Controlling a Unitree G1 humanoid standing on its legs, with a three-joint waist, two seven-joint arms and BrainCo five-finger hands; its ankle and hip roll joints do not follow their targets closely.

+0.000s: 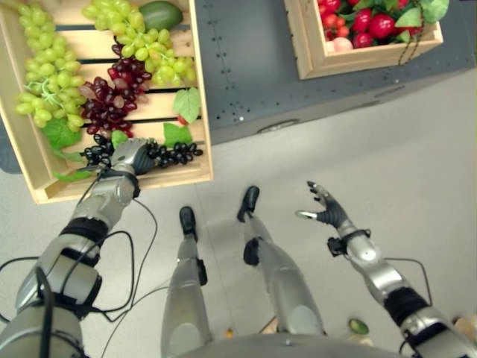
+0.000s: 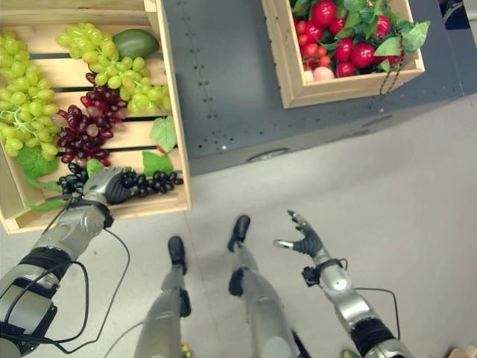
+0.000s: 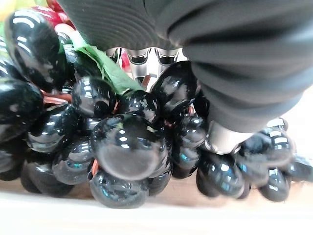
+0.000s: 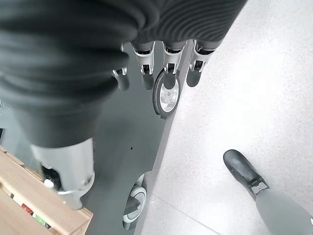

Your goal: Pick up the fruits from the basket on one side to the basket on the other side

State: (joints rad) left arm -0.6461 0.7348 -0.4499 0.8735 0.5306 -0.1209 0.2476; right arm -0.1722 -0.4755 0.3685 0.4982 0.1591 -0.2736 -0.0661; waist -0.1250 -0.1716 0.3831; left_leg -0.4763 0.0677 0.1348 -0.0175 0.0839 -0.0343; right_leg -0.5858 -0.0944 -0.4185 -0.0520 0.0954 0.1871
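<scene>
Left hand (image 1: 130, 156) down in the left crate (image 1: 33, 175), at 7 o'clock of the worktop (image 1: 246, 82), fingers closing on the black grapes (image 1: 175, 154). Green grapes (image 1: 45, 86) and red grapes (image 1: 112, 93) beside. Right crate (image 1: 309, 52) at 1 o'clock, packed with red fruit (image 1: 380, 24). Right hand (image 1: 328, 211) at 4 o'clock over the floor (image 1: 417, 164), fingers spread, empty.

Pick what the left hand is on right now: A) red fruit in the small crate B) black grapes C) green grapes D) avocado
B: the left hand lies on the black grapes at the near edge of the big wooden crate; its wrist view shows them right against it.
</scene>
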